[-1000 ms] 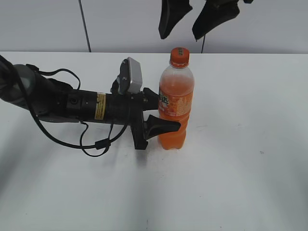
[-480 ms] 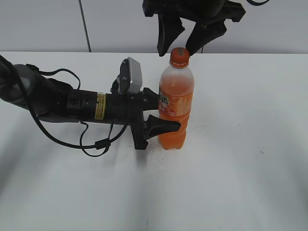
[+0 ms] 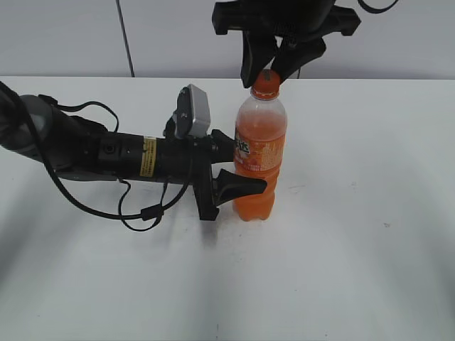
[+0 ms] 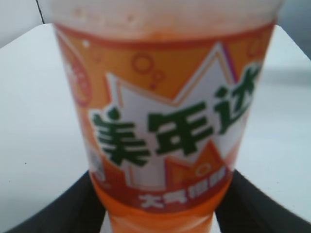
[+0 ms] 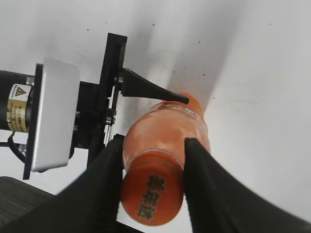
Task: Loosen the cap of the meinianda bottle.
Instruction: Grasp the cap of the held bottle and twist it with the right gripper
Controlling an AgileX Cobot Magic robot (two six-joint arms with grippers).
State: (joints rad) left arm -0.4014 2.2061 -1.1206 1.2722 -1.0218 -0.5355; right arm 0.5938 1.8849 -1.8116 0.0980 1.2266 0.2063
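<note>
The meinianda bottle [image 3: 260, 131] stands upright on the white table, full of orange liquid. Its label fills the left wrist view [image 4: 165, 97]. My left gripper [image 3: 245, 165] lies level with the table and is shut on the bottle's lower body, with one black finger on each side [image 4: 158, 216]. My right gripper [image 3: 266, 77] comes down from above, its fingers on both sides of the orange cap [image 3: 265, 87]. In the right wrist view the fingers [image 5: 153, 179] press against the cap [image 5: 151, 201], with no gap showing.
The left arm [image 3: 106, 153] with its looping black cable lies across the left half of the white table [image 3: 370, 234]. A grey wall stands behind the table's far edge.
My right gripper has come down from above the bottle onto the cap, and its fingers have drawn in around it. The left gripper and the bottle have not moved.
</note>
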